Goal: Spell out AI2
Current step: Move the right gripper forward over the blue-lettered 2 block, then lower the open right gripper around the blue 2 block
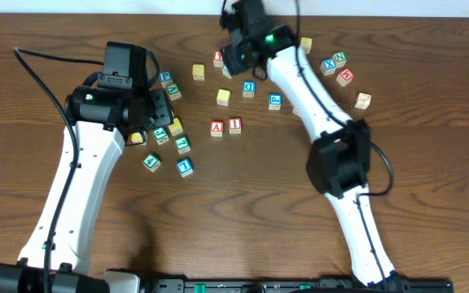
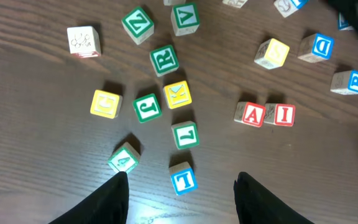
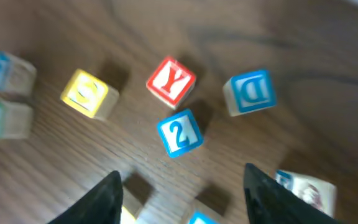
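Note:
A red A block (image 1: 216, 128) and a red I block (image 1: 234, 125) sit side by side at mid-table; they also show in the left wrist view, A (image 2: 252, 114) and I (image 2: 283, 114). A blue 2 block (image 3: 179, 132) lies just ahead of my right gripper (image 3: 180, 180), which is open and empty, hovering at the table's far side (image 1: 236, 57). In the overhead view the 2 block is mostly hidden under that gripper. My left gripper (image 2: 180, 186) is open and empty above a blue block (image 2: 183, 178), left of the A and I (image 1: 159, 110).
A red Y block (image 3: 171, 81), a blue D block (image 3: 249, 93) and a yellow block (image 3: 89, 93) surround the 2. Several green, yellow and blue blocks cluster near the left gripper (image 2: 164, 59). More blocks lie at the far right (image 1: 344, 76).

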Robot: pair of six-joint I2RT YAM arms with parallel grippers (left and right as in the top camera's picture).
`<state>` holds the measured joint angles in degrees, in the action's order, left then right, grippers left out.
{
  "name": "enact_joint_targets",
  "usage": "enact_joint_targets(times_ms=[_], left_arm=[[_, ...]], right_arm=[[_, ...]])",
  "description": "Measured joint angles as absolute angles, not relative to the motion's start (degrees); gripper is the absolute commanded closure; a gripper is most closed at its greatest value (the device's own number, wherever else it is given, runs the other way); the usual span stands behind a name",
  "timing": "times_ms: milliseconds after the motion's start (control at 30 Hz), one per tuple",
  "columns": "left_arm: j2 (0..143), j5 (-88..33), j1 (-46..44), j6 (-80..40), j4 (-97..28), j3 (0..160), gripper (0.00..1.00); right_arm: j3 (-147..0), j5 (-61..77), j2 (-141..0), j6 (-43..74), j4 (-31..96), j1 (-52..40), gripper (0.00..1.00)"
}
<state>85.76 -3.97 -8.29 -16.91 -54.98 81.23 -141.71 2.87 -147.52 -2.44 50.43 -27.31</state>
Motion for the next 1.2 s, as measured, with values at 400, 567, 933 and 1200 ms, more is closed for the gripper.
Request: enact_joint_targets(times_ms=[400, 567, 933, 1200], left_arm=[[85.8, -4.0, -8.3, -16.9, -55.1, 81.2, 0.46], [85.8, -4.0, -8.3, -16.9, -55.1, 81.2, 0.46], [85.8, -4.0, -8.3, -16.9, -55.1, 81.2, 0.46], [85.8, -4.0, -8.3, -16.9, -55.1, 81.2, 0.46]], right_arm=[[-141.7, 2.2, -150.0, -6.8, 47.2, -27.7, 0.43], [-141.7, 2.7, -150.6, -7.0, 45.2, -27.8, 0.43], [-138.8, 2.8, -151.1, -7.0, 39.0, -28.3, 0.42], [-135.2, 2.5, -151.5, -7.0, 36.6, -28.3, 0.45]])
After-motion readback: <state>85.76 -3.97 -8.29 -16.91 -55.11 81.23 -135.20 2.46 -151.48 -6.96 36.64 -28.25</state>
